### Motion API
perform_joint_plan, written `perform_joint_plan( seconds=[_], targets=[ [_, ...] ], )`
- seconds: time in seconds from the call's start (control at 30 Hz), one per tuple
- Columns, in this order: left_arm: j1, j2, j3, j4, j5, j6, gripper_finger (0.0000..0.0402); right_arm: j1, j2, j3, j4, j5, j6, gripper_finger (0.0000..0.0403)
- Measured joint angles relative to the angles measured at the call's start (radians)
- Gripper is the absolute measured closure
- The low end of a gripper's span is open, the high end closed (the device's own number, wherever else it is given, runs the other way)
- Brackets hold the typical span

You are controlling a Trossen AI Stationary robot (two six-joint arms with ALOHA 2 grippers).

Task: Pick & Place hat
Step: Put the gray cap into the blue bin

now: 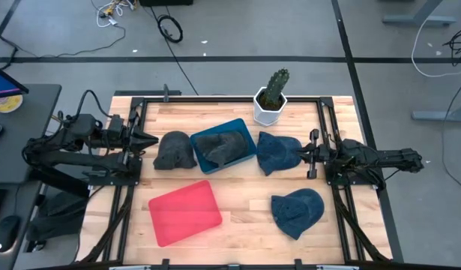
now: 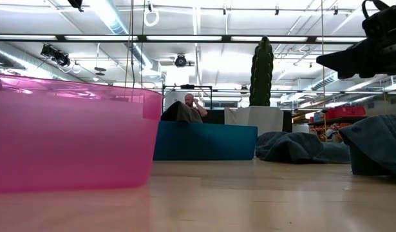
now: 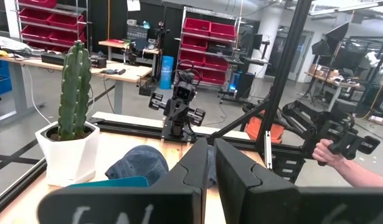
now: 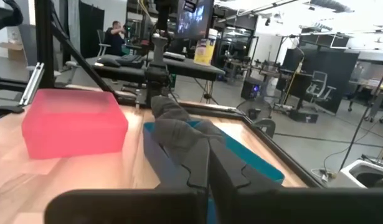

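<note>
Several hats show in the high view. A dark grey hat [image 1: 174, 151] lies on the table just past my left gripper [image 1: 149, 140], which is shut and points toward the table's right. Another dark hat [image 1: 221, 144] sits in the blue bin [image 1: 245, 127]. A blue denim hat [image 1: 279, 152] lies right of that bin, close to my shut right gripper [image 1: 305, 154], which the low view shows raised above the table [image 2: 321, 61]. A second denim hat [image 1: 297, 210] lies near the front right. The wrist views show both pairs of fingers closed [image 3: 210, 165] [image 4: 208, 168].
A pink bin [image 1: 185, 211] stands at the front left of the table. A cactus in a white pot [image 1: 273, 96] stands at the far edge. Black frame rails run along both sides. A person's hand [image 3: 331, 152] shows beyond the table in the left wrist view.
</note>
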Motion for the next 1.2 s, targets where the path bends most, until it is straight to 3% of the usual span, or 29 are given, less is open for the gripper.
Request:
perform_joint_plan(
  seconds=[0.8,1.2],
  targets=[
    [0.0,0.0,0.0,0.007,0.0,0.002,0.0372,-0.001,0.001,0.0,0.002,0.0,0.035,0.0395],
    [0.0,0.0,0.0,0.297,-0.005,0.018,0.0372,-0.001,0.001,0.0,0.002,0.0,0.035,0.0395]
  ],
)
